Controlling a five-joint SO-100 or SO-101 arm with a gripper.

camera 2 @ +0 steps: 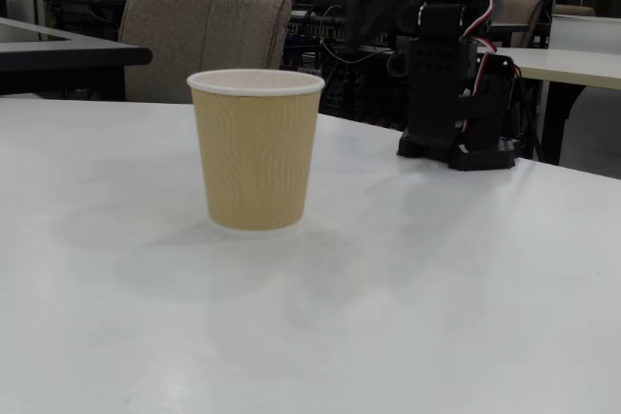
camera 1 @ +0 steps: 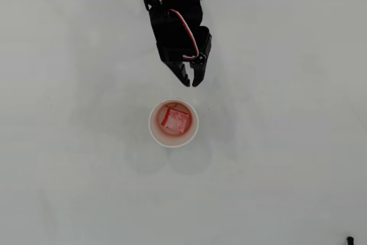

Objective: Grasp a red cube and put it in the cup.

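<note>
placing step looks done: cube [camera 1: 175, 119] lying inside cup [camera 1: 154, 130] in overhead view, on white counter [camera 1: 275, 164]. claw [camera 1: 190, 78] empty, tips nearly together, at 12 o'clock of cup. next: likely just withdrawing clear.

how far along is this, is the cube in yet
Done: the red cube lies inside the cup, seen in the overhead view. In hand: nothing; the gripper is above the cup in that view, nearly closed and empty. Left: nothing of the placing itself.
</note>
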